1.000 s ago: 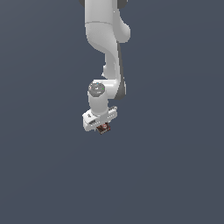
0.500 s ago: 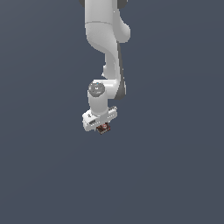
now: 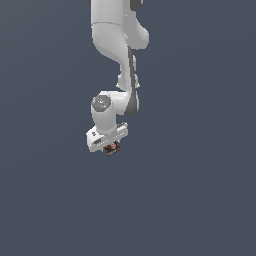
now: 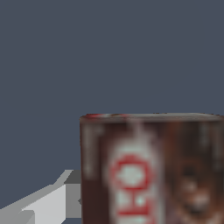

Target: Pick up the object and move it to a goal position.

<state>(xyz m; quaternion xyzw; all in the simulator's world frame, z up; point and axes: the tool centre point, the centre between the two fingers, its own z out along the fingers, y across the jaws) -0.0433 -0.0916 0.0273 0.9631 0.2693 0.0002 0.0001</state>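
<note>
We see a small change over the last 1 second: our gripper (image 3: 112,148) has shifted a little left in the exterior view, with the object (image 3: 112,148) tucked just under it. In the wrist view the object (image 4: 151,168) fills the area right by a grey finger (image 4: 39,203), so we judge the jaws closed on it and the grasp secure. No goal marker shows. We judge the carry barely begun, with the transfer left to do.
</note>
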